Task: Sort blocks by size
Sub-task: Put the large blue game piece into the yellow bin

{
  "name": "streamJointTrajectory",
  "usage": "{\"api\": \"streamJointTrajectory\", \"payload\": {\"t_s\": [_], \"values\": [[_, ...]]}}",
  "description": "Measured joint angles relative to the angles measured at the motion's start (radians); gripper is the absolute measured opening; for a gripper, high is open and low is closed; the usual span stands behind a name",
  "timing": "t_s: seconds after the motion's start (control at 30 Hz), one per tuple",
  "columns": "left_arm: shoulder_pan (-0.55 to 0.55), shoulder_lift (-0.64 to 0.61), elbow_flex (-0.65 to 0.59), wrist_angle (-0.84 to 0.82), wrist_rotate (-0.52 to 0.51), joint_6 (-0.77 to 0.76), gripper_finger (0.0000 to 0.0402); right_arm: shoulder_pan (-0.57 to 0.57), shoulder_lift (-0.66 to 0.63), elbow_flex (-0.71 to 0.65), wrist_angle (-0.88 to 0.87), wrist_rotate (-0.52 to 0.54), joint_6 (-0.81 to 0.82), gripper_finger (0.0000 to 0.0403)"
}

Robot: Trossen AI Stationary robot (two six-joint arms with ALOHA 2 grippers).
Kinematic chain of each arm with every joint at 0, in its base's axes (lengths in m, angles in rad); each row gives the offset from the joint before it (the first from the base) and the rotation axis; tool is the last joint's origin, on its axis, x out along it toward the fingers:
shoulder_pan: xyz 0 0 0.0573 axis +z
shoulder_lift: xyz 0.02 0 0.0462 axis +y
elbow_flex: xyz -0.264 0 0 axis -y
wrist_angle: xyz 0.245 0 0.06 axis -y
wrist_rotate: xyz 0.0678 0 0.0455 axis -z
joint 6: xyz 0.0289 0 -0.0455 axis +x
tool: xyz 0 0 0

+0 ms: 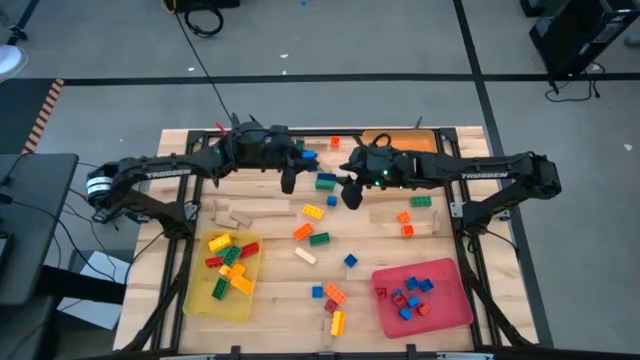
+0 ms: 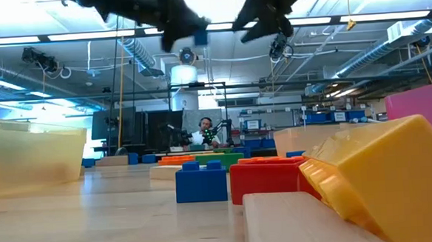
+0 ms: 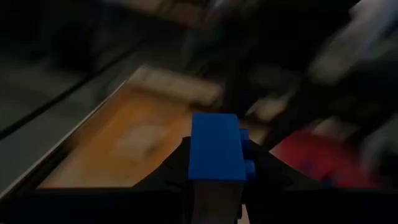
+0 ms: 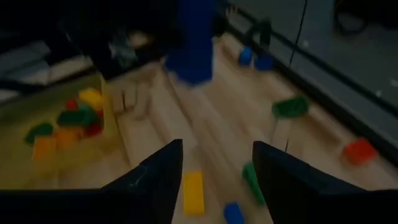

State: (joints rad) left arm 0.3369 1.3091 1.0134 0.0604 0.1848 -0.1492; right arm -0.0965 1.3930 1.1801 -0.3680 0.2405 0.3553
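Note:
A blue block hangs high over the table's far middle, with my left gripper shut on it. It also shows in the high view as the blue block and in the low view as the blue block. My right gripper stands open just right of it, pointing toward it with nothing between its fingers. Loose blocks in several colours and tan wooden pieces lie flat on the table below. My left gripper pinches the blue block by its near end, one finger on each side. The fingers come nearly level from the table's left. The block sticks out beyond the fingertips, lifted well clear of the table.
A yellow tray with blocks lies near left and a red tray with small blocks near right. An orange tray sits at the far edge. Close before the low camera stand blue, red and yellow blocks.

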Motion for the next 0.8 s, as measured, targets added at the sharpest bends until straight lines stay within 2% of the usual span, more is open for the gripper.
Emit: {"api": "streamJointTrajectory", "payload": {"t_s": [0.13,0.27,0.33,0.5,0.63,0.8], "values": [[-0.030,-0.057,0.122,-0.457,-0.197,-0.010,0.0100,-0.001,0.000,0.000,-0.114,0.000,0.029,0.0212],[-0.080,-0.095,0.208,-0.800,-0.263,-0.120,0.0100,-0.001,0.000,0.000,-0.187,0.010,0.037,0.0208],[-0.114,-0.130,0.212,-0.872,-0.283,-0.221,0.0100,0.000,0.000,0.000,-0.199,0.020,0.036,0.0206],[-0.260,-0.259,0.166,-1.035,-0.415,-0.542,0.0100,0.000,0.000,0.000,-0.211,0.028,0.010,0.0206],[-0.441,-0.353,0.105,-1.074,-0.486,-0.834,0.0100,0.000,0.000,0.000,-0.211,0.028,-0.027,0.0205],[-0.695,-0.347,0.023,-1.088,-0.529,-1.149,0.0099,0.000,0.000,0.000,-0.211,0.028,-0.060,0.0202]]}}
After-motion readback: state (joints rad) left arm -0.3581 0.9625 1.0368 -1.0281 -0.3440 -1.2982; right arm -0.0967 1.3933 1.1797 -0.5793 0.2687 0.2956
